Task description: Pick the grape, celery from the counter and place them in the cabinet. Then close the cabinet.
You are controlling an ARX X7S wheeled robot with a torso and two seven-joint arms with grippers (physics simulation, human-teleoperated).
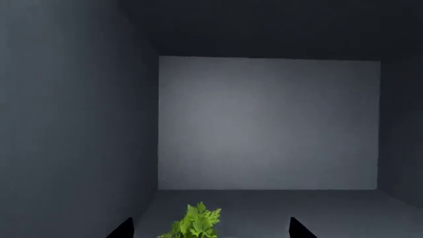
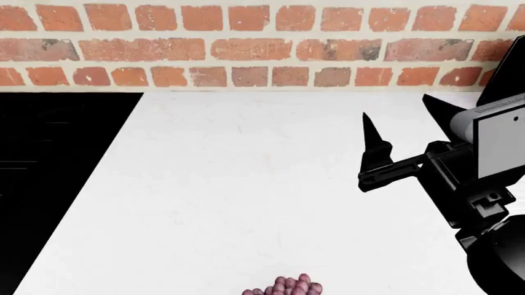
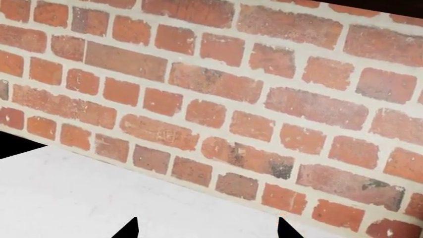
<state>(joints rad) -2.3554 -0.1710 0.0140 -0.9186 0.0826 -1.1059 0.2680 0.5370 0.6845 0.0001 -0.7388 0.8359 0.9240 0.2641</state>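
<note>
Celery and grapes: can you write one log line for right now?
celery: between left gripper fingertips, inside cabinet | grape: on counter | right gripper: open, empty

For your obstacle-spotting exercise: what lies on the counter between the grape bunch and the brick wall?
Nothing: in the head view only bare white counter lies between the grape and the brick wall.

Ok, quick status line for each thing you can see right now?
celery: leafy tips between the left gripper's fingertips, inside the cabinet.
cabinet: open, otherwise bare where visible.
grape: lying on the counter at the front edge, not picked.
left gripper: inside the cabinet, grip cannot be told.
right gripper: open, empty, above the counter.
</note>
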